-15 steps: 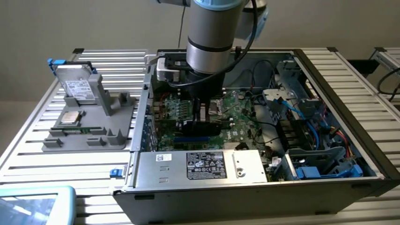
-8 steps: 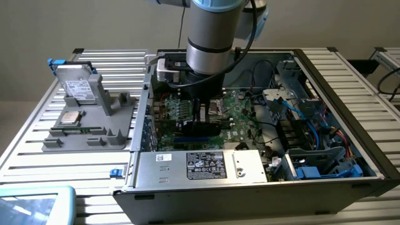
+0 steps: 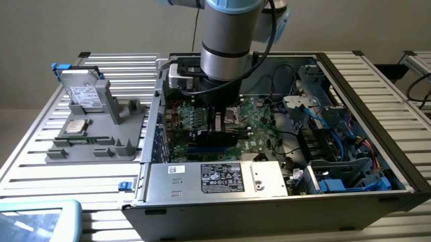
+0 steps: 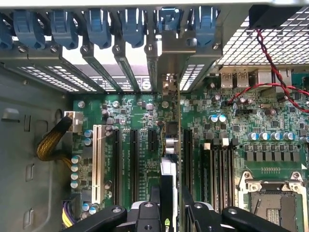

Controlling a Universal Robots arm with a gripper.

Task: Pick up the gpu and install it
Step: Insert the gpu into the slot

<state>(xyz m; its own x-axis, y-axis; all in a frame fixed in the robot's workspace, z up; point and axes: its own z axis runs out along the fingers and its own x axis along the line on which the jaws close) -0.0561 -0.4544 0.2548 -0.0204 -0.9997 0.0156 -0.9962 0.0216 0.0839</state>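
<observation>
Inside the open computer case my gripper reaches down over the green motherboard. It is shut on the gpu, a black card held on edge just above the board. In the wrist view the gpu appears edge-on, its green board and black cooler running between my fingers, with my gripper closed around it. The card's silvery bracket end sits at the rear slot openings. The card stands over the black expansion slots; I cannot tell whether it touches one.
A grey tray at the exterior view's left holds a hard drive, a CPU and a RAM stick. The power supply lies along the case's near edge. Blue cables and drive cages fill the right. Blue slot latches line the case's rear.
</observation>
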